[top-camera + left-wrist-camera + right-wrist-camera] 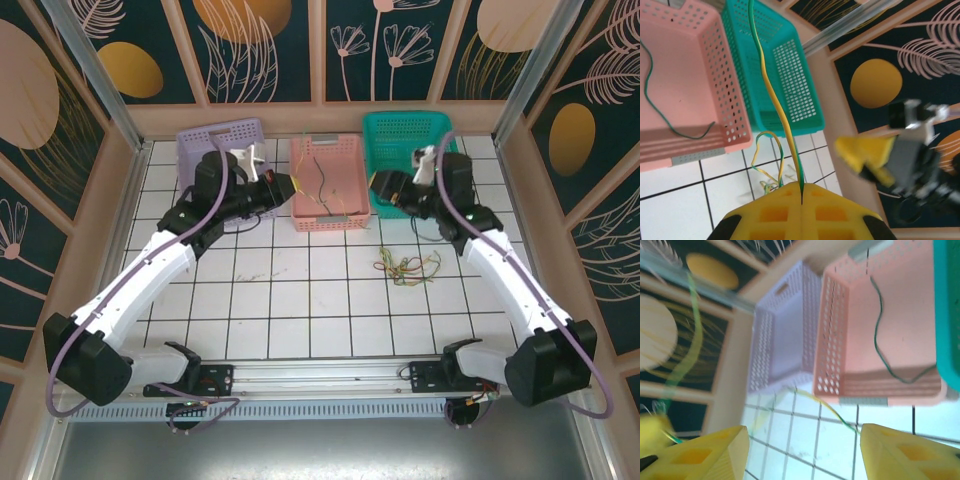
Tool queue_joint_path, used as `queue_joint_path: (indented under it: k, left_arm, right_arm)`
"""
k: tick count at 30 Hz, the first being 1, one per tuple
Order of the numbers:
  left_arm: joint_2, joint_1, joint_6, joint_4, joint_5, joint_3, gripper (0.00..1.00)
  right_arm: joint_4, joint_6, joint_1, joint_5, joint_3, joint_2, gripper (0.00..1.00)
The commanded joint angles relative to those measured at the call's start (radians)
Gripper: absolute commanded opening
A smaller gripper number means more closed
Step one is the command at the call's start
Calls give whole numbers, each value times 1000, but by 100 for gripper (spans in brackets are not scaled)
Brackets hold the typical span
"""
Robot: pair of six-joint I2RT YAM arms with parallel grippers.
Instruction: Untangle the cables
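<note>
Closest to the lens, in the left wrist view, the left gripper (pixel 801 192) has its two yellow fingers pressed together on a thin yellow-and-green cable (pixel 772 95). The cable's long axis runs straight out from the fingertips and up across the teal basket (pixel 790 75). Its slack end loops down to the white tiles just ahead of the fingers. From above, this gripper hangs at the left edge of the pink basket (pixel 325 224), which sits between a lilac basket (pixel 225 132) and the teal one along the far side of the table (pixel 300 300). A lone green cable (pixel 879 330) lies curled on the pink basket's floor. The right gripper (pixel 805 435) stands with its fingers well apart and nothing between them, hovering by the teal basket's near-left corner. The remaining tangle of cables (pixel 405 265) lies on the tiles, right of centre, toward the arm bases from that open gripper. It is much nearer the right arm than the left, so the next pick probably falls to the right arm.
</note>
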Motion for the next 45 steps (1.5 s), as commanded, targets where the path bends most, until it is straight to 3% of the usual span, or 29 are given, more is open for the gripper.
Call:
queue_joint_path:
  k: [1,5,11,14,21,25,31,39,44,45]
  left_arm:
    - [26,25,-32,-29,93,79,0]
    - [66,32,-23,-79,125,140,0]
    - [78,32,-9,-111,116,149,0]
    - [79,33,-9,-112,111,156,0]
    - [109,50,-10,-114,116,189,0]
    - [129,73,-12,-113,108,203,0]
    - [175,182,-16,-116,64,280,0]
    - [269,323,-5,-75,66,379,0]
    - [326,344,107,-207,-12,473,0]
    - [332,344,134,-232,-27,489,0]
  right_arm:
    - [35,-212,90,121,-48,15,62]
    - [36,-390,144,220,-23,94,67]
    - [45,-545,155,245,81,233,67]
    - [20,-570,162,231,128,303,53]
    - [77,-541,211,209,94,320,35]
    - [76,-526,246,223,96,322,0]
    - [20,-541,328,253,37,268,0]
    - [-57,-571,563,262,5,242,0]
    - [-66,-568,586,255,88,312,0]
    - [-69,-562,578,262,118,329,7]
